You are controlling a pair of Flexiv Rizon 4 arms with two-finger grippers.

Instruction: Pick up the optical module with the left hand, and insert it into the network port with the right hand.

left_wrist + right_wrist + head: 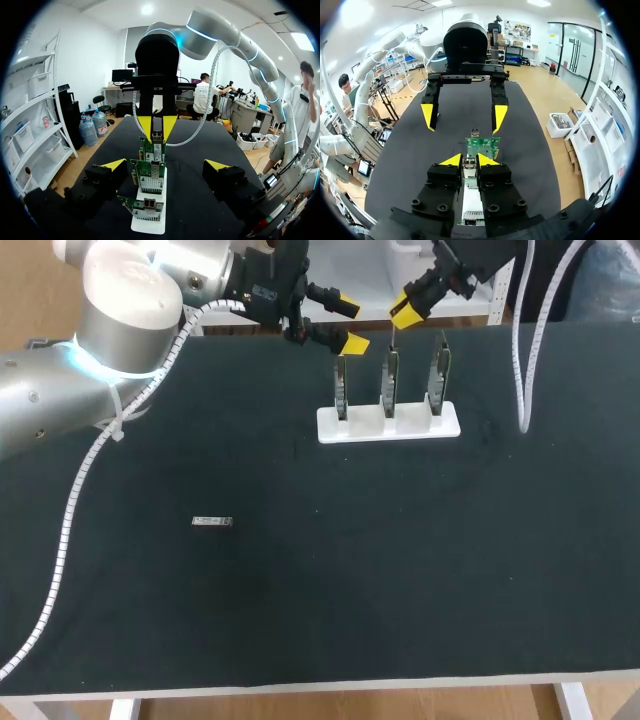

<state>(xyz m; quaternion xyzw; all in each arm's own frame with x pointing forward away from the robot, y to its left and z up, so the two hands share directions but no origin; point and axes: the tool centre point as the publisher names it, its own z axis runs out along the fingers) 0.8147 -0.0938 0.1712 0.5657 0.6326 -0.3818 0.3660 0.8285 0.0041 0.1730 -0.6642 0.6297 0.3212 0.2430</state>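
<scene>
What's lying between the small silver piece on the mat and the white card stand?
Nothing: in the head view only bare black mat separates the silver piece from the white stand.

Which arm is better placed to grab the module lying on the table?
Left. The module lies on its side of the table; the left gripper is open; the right gripper is shut on another module over the card stand.

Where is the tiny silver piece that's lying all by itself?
In the head view, the small silver module lies flat on the left half of the dark table, left of the white stand and closer to the front edge.
</scene>
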